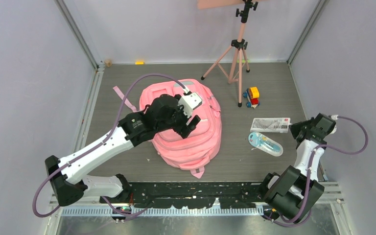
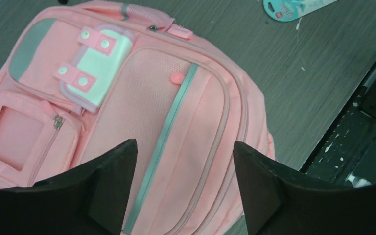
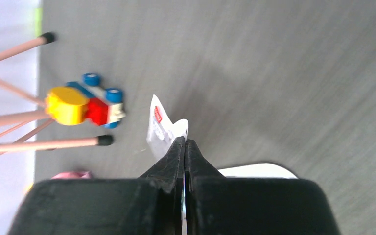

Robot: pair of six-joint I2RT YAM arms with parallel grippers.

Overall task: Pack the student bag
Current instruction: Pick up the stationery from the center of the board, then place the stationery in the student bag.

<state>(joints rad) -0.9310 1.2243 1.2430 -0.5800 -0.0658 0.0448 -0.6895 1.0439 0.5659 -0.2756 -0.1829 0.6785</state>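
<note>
We see the left gripper open and empty over the pink backpack, and the right gripper pinched shut on the white packet near the toy car.

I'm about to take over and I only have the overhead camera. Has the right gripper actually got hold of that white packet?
Observer: It looks so. In its wrist camera the right gripper is shut on the near end of the white packet, the end with the red label.
Operator: And the left one, over the bag?
Observer: The left gripper is open above the bag, with nothing between its fingers.
Operator: Is the bag open for packing?
Observer: Not on the front that the left wrist camera shows: the zips there look closed.
</note>
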